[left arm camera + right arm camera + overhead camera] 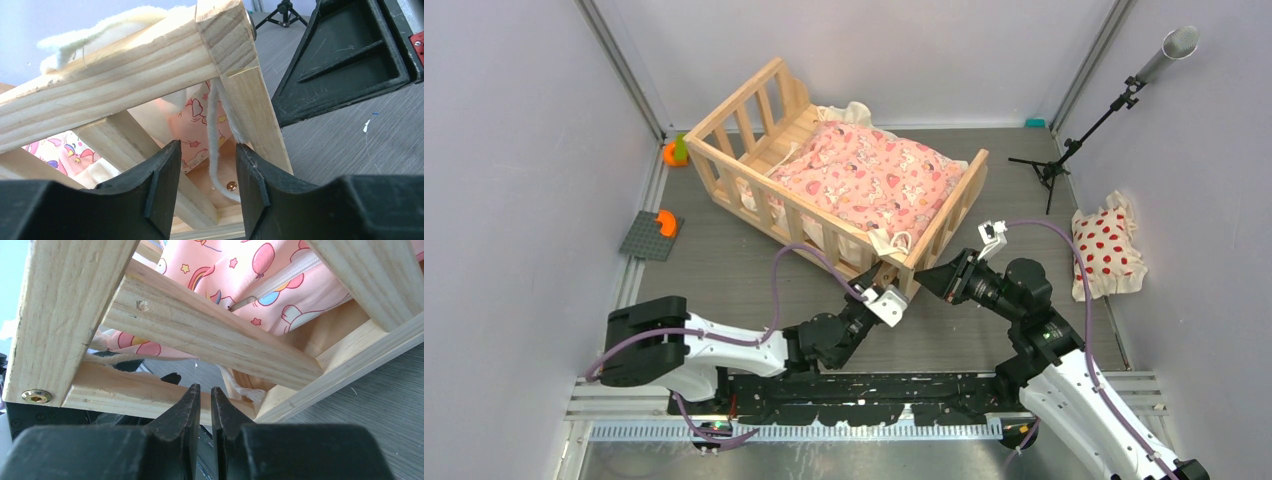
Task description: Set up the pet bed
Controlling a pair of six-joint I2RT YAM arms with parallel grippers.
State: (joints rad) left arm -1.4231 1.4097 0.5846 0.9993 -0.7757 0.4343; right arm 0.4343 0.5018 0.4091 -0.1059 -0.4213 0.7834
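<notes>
**A:** How are your tools set?

**B:** My left gripper (207, 152) is spread. A cream tie (214, 125) hangs in the gap, and I can't tell whether either finger touches it. My right gripper (202, 392) is almost pressed together, with only a thin slit and nothing I can see in it.

**A:** And the pet bed?

**B:** The pet bed (736, 96) stands on the table at twelve o'clock from my bases. Both grippers are at its near corner post, the left at seven o'clock of the post and the right at four o'clock.

**A:** How far along is it?

**B:** About halfway, I'd judge. The pink cushion (864, 175) lies inside the frame, but the tie at this corner hangs loose, so I'd say fastening remains. The dotted pillow (1106, 245) lies outside, well apart at three o'clock of the bed.

**A:** Your arms?

**B:** My left arm runs low from its base toward two o'clock, with the wrist tipped up at the post. My right arm is bent at the elbow and reaches toward ten o'clock.
</notes>
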